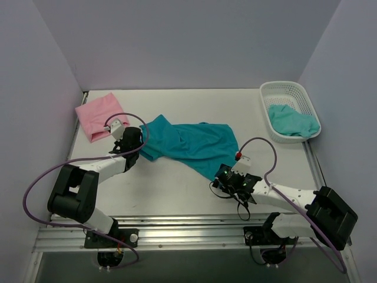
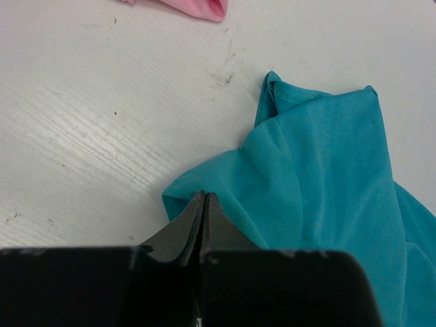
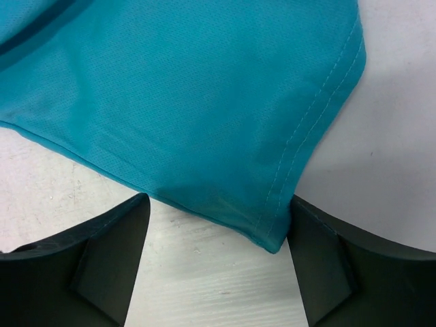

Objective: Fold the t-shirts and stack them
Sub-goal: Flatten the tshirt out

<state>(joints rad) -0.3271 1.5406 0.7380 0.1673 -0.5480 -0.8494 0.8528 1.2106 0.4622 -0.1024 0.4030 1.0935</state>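
A teal t-shirt [image 1: 188,144] lies spread and crumpled across the middle of the table. My left gripper [image 1: 139,150] is at its left end; in the left wrist view [image 2: 203,196] the jaws are closed on a raised fold at the edge of the shirt [image 2: 327,170]. My right gripper [image 1: 227,177] is open at the shirt's near right corner. In the right wrist view [image 3: 219,199] the stitched hem corner of the shirt [image 3: 204,88] lies on the table between the spread fingers [image 3: 116,259]. A folded pink t-shirt [image 1: 97,115] lies at the back left.
A white basket [image 1: 283,89] at the back right holds another teal garment [image 1: 293,121]. The edge of the pink shirt [image 2: 197,7] shows at the top of the left wrist view. Purple walls enclose the table on three sides.
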